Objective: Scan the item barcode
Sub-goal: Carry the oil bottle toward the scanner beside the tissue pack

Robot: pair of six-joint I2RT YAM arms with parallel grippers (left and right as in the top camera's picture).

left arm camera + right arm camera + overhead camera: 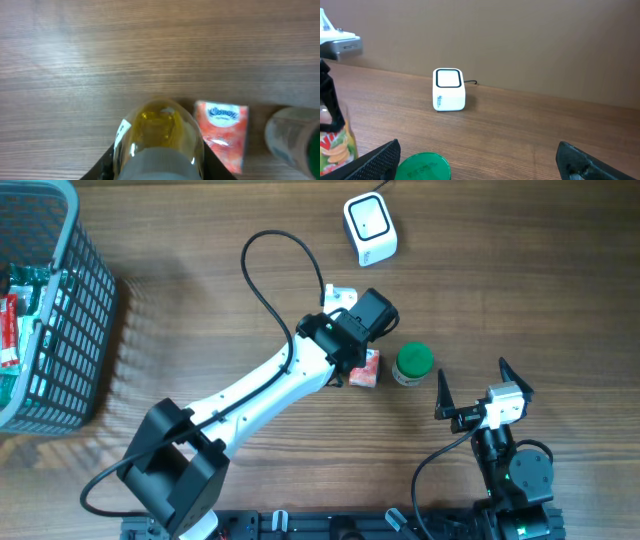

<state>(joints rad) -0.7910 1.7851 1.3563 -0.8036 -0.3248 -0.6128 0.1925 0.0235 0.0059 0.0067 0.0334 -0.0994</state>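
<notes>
1. The left jaws were closed on a bottle (pixel 159 135) with yellow stuff in it, near the middle of the surface (pixel 200 310).
2. A red tissue pack (pixel 223 132) lay just beside the bottle.
3. A jar with a green lid (pixel 412 363) stood next to the pack.
4. The right jaws were wide open and held nothing.
5. The white scanner (pixel 370 228) sat well apart from the bottle.
</notes>
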